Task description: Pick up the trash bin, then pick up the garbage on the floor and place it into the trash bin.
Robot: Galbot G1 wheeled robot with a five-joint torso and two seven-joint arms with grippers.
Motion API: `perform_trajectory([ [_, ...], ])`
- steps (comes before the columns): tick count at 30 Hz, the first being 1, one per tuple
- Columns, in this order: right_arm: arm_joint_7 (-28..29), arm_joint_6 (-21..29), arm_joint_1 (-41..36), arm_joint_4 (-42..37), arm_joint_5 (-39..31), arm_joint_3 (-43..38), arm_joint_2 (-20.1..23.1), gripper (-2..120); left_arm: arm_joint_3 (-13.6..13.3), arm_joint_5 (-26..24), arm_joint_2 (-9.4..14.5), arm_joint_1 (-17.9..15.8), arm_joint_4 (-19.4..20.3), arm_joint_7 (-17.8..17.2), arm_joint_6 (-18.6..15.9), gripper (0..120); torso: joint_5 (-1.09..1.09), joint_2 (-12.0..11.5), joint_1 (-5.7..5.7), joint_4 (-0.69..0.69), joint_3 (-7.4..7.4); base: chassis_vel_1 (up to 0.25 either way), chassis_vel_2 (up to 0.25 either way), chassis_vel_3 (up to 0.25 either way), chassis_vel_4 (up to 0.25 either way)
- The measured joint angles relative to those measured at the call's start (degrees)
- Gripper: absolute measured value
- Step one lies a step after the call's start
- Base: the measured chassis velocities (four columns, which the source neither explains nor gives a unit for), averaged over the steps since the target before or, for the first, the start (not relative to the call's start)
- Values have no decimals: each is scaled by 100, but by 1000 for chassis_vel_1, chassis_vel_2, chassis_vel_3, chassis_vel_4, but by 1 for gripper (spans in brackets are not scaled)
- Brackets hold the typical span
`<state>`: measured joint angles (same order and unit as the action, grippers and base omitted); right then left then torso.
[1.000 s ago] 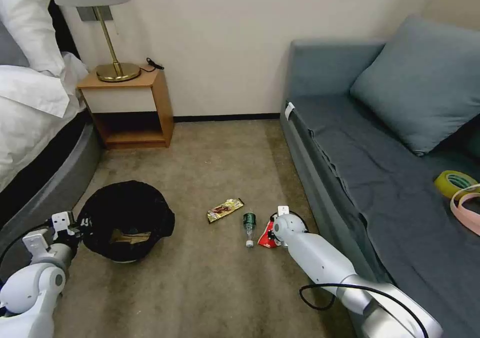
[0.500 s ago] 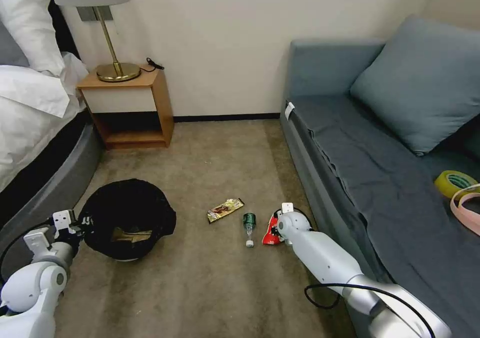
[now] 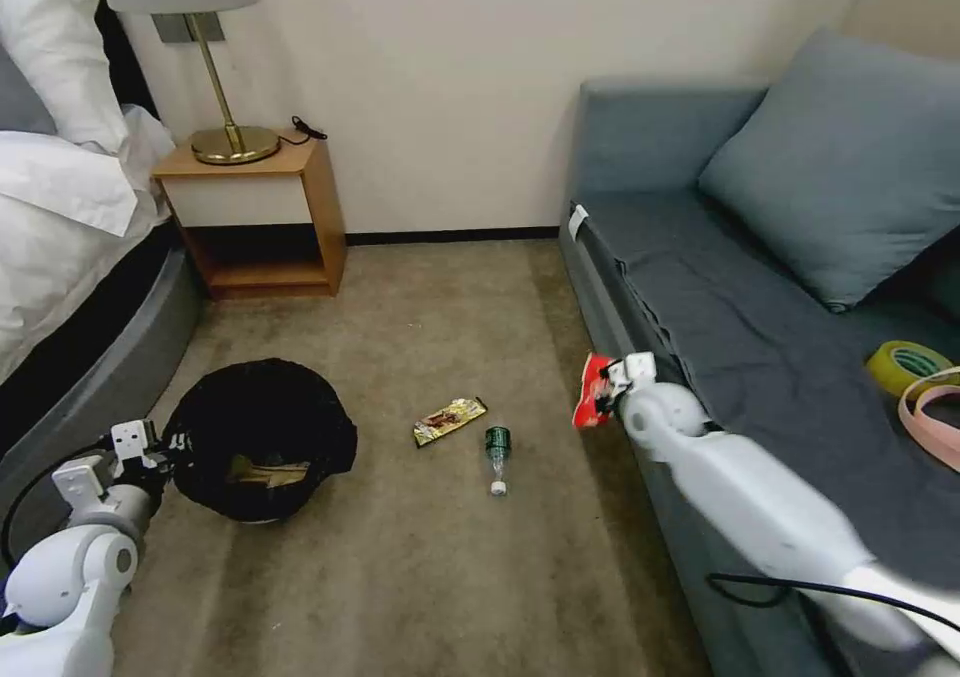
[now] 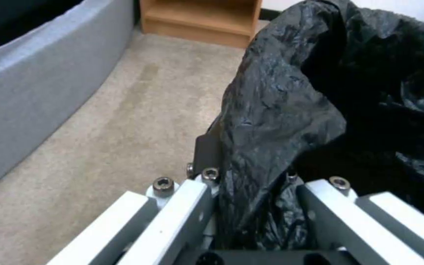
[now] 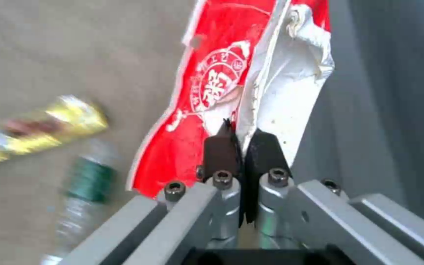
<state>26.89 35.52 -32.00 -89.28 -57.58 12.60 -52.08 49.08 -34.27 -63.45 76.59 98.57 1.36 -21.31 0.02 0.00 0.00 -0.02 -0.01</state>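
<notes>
R gripper (image 5: 241, 147) clamps 1 red packet (image 5: 212, 92), L gripper (image 3: 165, 449) pinches bin liner (image 3: 260, 427), 2 items on floor

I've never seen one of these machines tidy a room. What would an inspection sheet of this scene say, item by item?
Surface: beige carpet, worn streaks.
Job's things: trash bin with black liner stands on the carpet, a tan scrap inside; gold wrapper and small clear bottle lie apart on the floor; red-and-white packet hangs in the air.
Clutter: yellow tape roll and a pink band on the sofa.
Hands: left hand clamped on the bin's liner at the rim; right hand pinching the packet by the sofa's edge.
Cables: black cable along the right arm; a black cord on the nightstand.
Surroundings: bed, lamp, wall.
</notes>
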Motion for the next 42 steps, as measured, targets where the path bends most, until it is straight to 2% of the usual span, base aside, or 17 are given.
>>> perform_trajectory([
  [2,-52,-180,133,-613,143,163,160,0,-59,9,-12,0,48,-11,-9,4,1,0,0,2,0,0,0,0,0],
  [4,-78,-225,180,-733,193,217,182,0,-77,12,-18,-2,69,-14,-16,4,0,0,0,2,0,0,0,0,0],
  [8,-212,-611,731,-1394,463,825,226,0,-204,8,-54,-32,235,-50,-93,4,0,0,0,1,0,0,0,0,0],
  [14,-234,-910,1397,-1560,497,1549,73,0,-249,10,-80,-58,348,-94,-150,4,-2,0,0,2,0,0,0,0,0],
  [18,-244,-1178,1989,-1384,537,2353,-355,0,-292,-4,-114,-78,506,-137,-225,4,-2,0,0,2,1,0,0,0,0],
  [19,-244,-1178,1989,-1384,537,2353,-355,0,-292,-4,-114,-78,506,-137,-225,4,-2,0,0,2,1,0,0,0,0],
  [23,-190,-1188,2105,-1203,604,2707,-983,0,-313,-24,-169,-115,617,-190,-294,4,-2,0,0,1,1,0,0,0,0],
  [24,-190,-1188,2105,-1203,604,2707,-983,0,-313,-24,-169,-115,617,-190,-294,4,-2,0,0,1,1,0,0,0,0],
  [26,-172,-1183,2123,-1083,640,2845,-1374,0,-305,-45,-189,-130,651,-188,-320,4,-2,0,0,1,1,0,0,0,0],
  [27,-172,-1183,2123,-1083,640,2845,-1374,0,-305,-45,-189,-130,651,-188,-320,4,-2,0,0,1,1,0,0,0,0],
  [31,-119,-1172,2198,-909,628,3151,-2028,0,-264,-58,-234,-118,694,-183,-353,4,-2,0,0,3,1,0,0,0,0],
  [42,-135,-1163,2119,-529,746,3595,-2489,0,-111,-149,-278,-50,669,-162,-356,4,-2,0,0,1,1,0,0,0,0],
])
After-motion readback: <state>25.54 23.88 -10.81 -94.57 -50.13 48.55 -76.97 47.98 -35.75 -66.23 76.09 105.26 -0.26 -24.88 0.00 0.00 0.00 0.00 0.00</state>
